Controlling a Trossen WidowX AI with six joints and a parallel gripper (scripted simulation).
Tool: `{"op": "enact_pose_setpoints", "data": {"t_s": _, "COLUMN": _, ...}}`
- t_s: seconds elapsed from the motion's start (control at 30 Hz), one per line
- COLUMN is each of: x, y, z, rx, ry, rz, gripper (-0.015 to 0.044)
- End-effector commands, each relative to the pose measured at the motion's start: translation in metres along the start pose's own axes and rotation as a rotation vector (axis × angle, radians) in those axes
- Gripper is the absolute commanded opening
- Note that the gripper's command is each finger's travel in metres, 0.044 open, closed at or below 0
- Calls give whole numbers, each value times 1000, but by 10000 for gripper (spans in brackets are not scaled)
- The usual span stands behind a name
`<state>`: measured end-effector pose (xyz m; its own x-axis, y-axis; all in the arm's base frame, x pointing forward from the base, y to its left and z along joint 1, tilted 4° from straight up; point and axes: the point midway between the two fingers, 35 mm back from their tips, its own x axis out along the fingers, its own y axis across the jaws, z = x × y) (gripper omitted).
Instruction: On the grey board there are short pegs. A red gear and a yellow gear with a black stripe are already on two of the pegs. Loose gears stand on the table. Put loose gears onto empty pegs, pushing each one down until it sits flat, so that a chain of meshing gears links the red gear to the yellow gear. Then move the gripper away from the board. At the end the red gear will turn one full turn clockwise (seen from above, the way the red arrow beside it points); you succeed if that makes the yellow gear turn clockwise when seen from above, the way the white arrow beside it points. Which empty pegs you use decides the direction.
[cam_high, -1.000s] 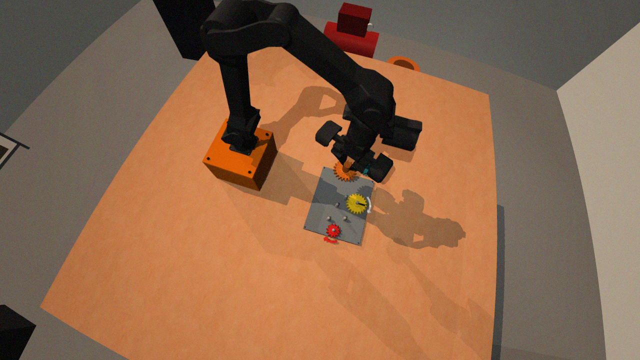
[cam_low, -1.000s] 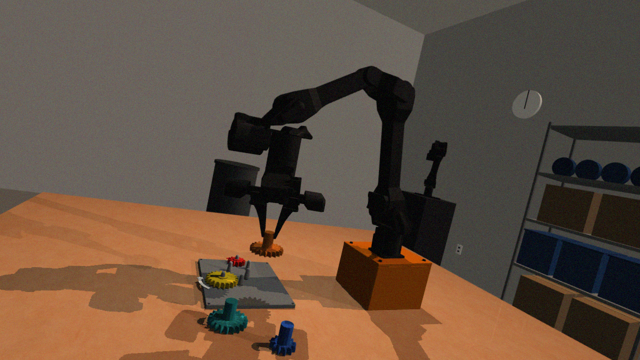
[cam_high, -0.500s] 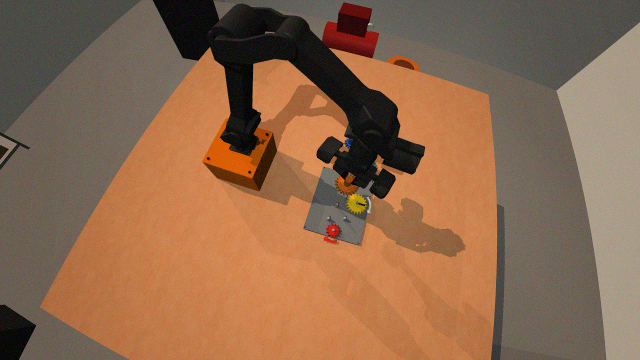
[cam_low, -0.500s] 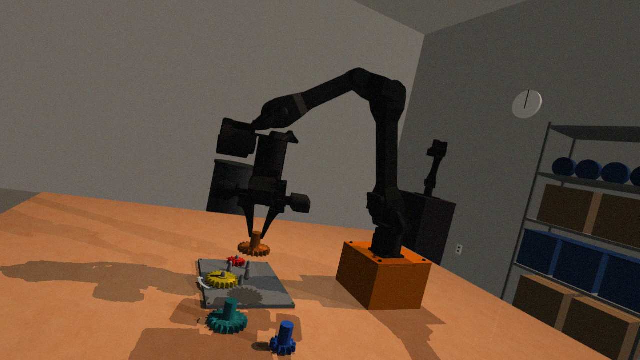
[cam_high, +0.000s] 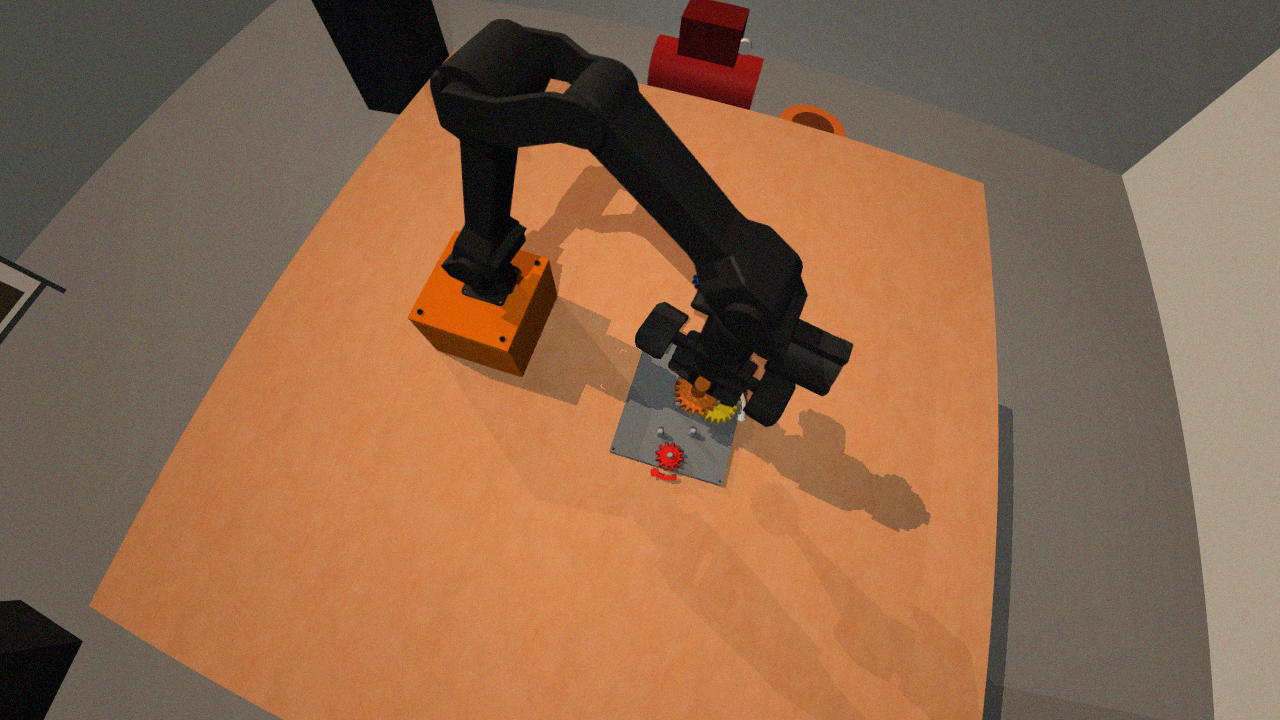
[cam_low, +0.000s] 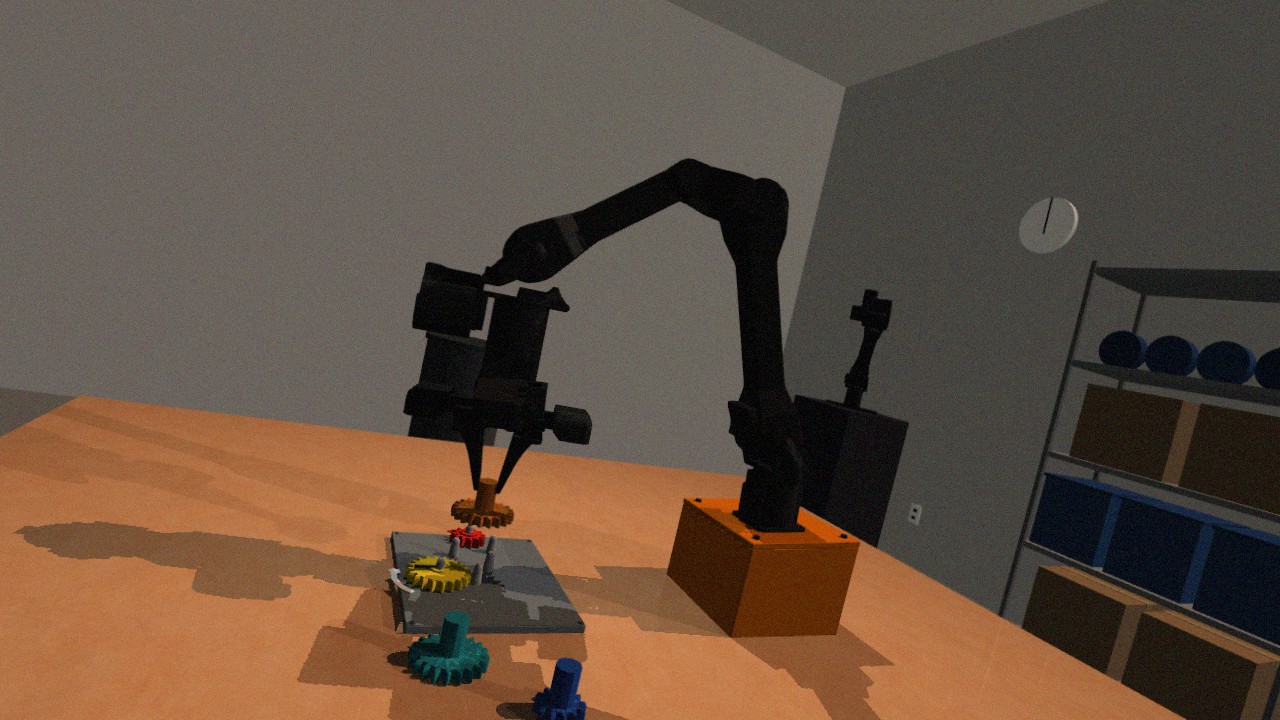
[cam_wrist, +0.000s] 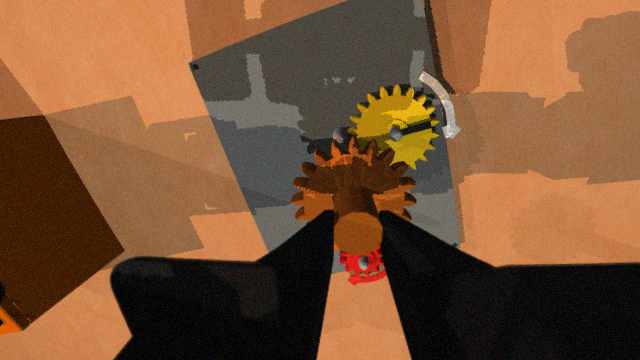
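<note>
Exterior view shows teal gear (cam_low: 448, 660) and blue gear (cam_low: 563, 696) upright on the tabletop (cam_high: 402, 501) (cam_low: 268, 465) (cam_wrist: 540, 225), on the near side of the grey board (cam_high: 644, 416) (cam_low: 528, 600) (cam_wrist: 280, 150); top view shows only a bit of the blue one, wrist view neither. Blue one cut off at the bottom edge in exterior view. Gripper (cam_high: 707, 380) (cam_low: 487, 488) (cam_wrist: 356, 219) clamped on the orange gear's stem. Exterior view shows that orange gear (cam_high: 691, 394) (cam_low: 483, 512) (cam_wrist: 352, 175) raised above the board; top view alone doesn't make the height clear. Wrist view: orange gear overlaps part of the yellow gear (cam_high: 718, 412) (cam_low: 436, 574) (cam_wrist: 415, 115), black stripe visible there. Red gear (cam_high: 665, 455) (cam_low: 466, 538) (cam_wrist: 363, 262) on its board peg, partly hidden by the fingers in wrist view, whole in top view. Top view: two bare pegs between red and orange gears. Wrist view: another peg beside the yellow gear. Orange gear: toothed disc, thick round stem, looks brown in shade.
</note>
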<state>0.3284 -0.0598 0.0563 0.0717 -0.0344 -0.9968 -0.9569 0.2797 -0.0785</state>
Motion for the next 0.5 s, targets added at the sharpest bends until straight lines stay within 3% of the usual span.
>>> {"op": "enact_pose_setpoints", "data": {"t_s": 0.0, "x": 2, "y": -10, "z": -9, "rx": -15, "ry": -6, "rz": -15, "gripper": 0}}
{"op": "enact_pose_setpoints", "data": {"t_s": 0.47, "x": 13, "y": -22, "z": -37, "rx": -43, "ry": -5, "rz": -23, "gripper": 0}}
